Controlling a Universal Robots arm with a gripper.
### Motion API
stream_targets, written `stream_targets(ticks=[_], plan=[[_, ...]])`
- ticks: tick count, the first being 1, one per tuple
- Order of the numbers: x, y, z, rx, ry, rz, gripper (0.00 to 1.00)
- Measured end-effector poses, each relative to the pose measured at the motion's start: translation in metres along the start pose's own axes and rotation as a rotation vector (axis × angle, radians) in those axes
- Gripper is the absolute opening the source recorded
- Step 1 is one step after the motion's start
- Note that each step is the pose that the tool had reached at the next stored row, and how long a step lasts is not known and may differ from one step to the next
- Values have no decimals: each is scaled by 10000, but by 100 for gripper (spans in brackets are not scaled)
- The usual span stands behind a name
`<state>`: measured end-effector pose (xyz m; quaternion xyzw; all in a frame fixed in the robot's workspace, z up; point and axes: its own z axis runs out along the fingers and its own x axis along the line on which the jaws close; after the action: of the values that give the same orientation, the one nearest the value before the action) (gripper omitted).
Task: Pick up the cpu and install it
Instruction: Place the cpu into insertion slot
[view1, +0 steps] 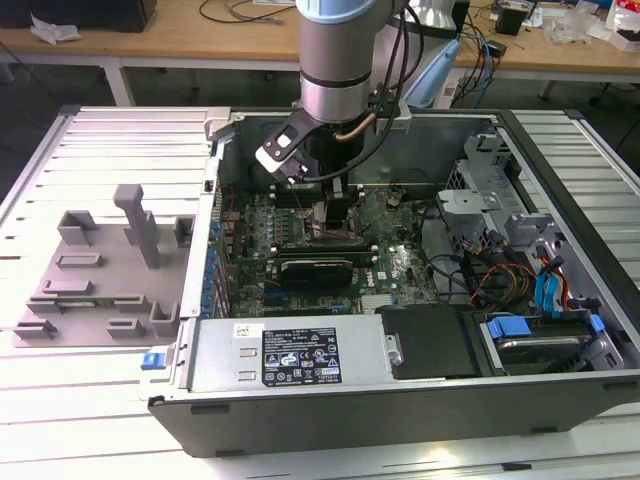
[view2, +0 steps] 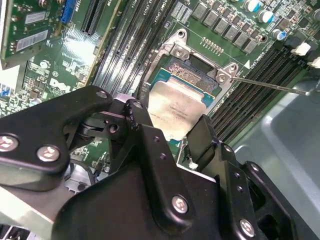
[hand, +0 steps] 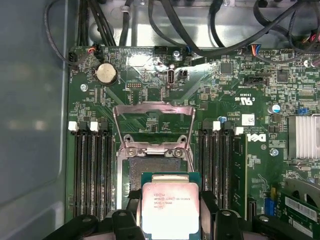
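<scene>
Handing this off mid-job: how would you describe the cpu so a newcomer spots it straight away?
Inside the open computer case, look at the green motherboard and the socket whose metal bracket stands raised. The cpu is the flat square at that socket, gripped by the black gripper; unlike the dark slots around it, its top is shiny silver.

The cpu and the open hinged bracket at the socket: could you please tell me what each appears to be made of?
The cpu likely has a metal top: brushed silver-grey with a soft glare. It sits on a green edge that looks like circuit-board laminate. The bracket looks like bare stamped sheet metal, probably steel: bright, reflective, with thin bent edges.
</scene>
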<state>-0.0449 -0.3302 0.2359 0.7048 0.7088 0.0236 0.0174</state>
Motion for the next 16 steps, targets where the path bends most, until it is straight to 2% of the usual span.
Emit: stream_targets(ticks=[4, 8, 16], plan=[[9, 34, 53, 0, 4, -79, 55], [18, 31, 102, 4, 3, -82, 55], [86, 27, 165, 9, 4, -81, 55]])
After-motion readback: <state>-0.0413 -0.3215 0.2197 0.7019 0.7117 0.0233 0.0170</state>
